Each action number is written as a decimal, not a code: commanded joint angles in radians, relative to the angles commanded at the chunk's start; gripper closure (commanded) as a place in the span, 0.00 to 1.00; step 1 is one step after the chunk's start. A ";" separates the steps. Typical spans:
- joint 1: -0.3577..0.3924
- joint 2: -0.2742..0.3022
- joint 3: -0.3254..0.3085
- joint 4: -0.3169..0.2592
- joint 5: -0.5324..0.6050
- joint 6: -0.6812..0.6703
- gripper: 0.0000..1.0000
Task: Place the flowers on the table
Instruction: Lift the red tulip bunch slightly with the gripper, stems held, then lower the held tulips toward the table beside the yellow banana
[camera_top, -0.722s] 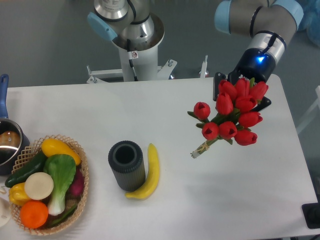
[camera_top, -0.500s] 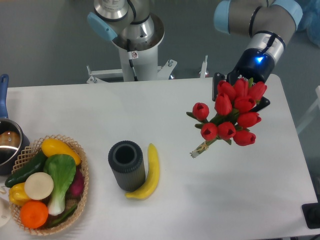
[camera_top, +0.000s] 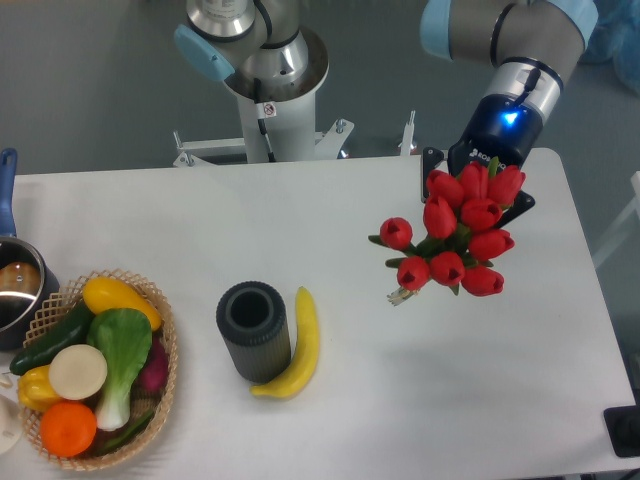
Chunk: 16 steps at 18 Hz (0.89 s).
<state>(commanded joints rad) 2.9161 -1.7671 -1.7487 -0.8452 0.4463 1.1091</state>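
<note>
Setting the bunch down well called, in my judgement, for a slow descent over bare tabletop, stem ends touching first, then the blooms eased flat before the fingers let go, with care that the heads were not crushed under the wrist. Reading the surface from the left: a metal pot (camera_top: 14, 285) with a blue handle sat at the edge, and beside it a wicker basket (camera_top: 160, 385) held mixed vegetables and fruit, among them an orange (camera_top: 68, 428) and a leafy green. Near the middle a dark ribbed cylinder (camera_top: 253, 330) stood upright with a yellow banana (camera_top: 297, 345) lying against its right side. The flowers (camera_top: 455, 235) were to the right of these, held up off the table (camera_top: 330, 210) as far as I could judge, stems slanting down and left to a pale string tie, well apart from the banana. The gripper (camera_top: 475, 175) sat behind the red heads; its fingers were hidden by the blooms, so I could not tell how they stood, though the bunch evidently hung from them. White surface lay bare below and right of the bunch, which looked a sound landing spot. Behind the table stood the arm's base column (camera_top: 270, 110) against a grey floor.
</note>
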 joint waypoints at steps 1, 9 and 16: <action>0.000 0.000 0.002 -0.002 0.011 0.000 0.66; -0.032 0.008 0.009 -0.002 0.233 0.006 0.66; -0.089 -0.040 0.012 0.000 0.431 0.029 0.66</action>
<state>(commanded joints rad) 2.8272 -1.8069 -1.7365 -0.8452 0.8770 1.1382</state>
